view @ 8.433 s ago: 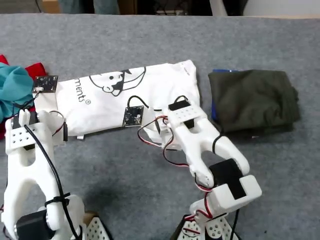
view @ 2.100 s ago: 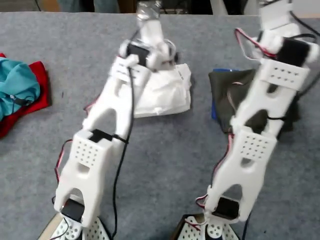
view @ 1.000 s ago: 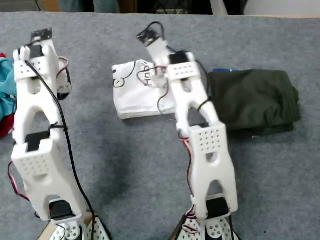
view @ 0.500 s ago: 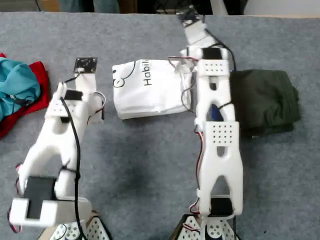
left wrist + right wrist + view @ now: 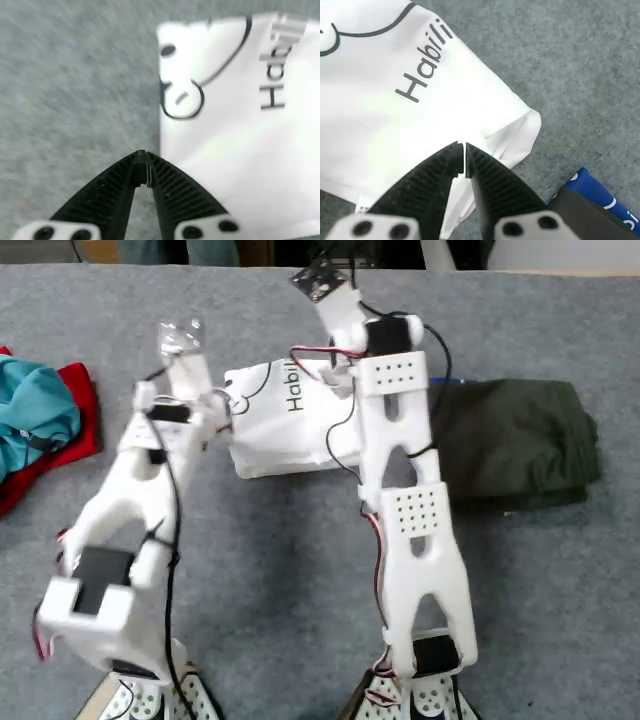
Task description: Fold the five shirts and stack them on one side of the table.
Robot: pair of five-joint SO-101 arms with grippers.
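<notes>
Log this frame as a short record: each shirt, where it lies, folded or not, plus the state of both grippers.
white shirt: folded, mid-table, print facing up
dark green shirt: folded, right of the white one, lying on a blue shirt whose edge peeks out
teal shirt: bunched, unfolded, at the left edge on a red shirt
left gripper: shut, over the grey table just beside the white shirt's left edge
right gripper: shut, over the white shirt near its right edge
</notes>
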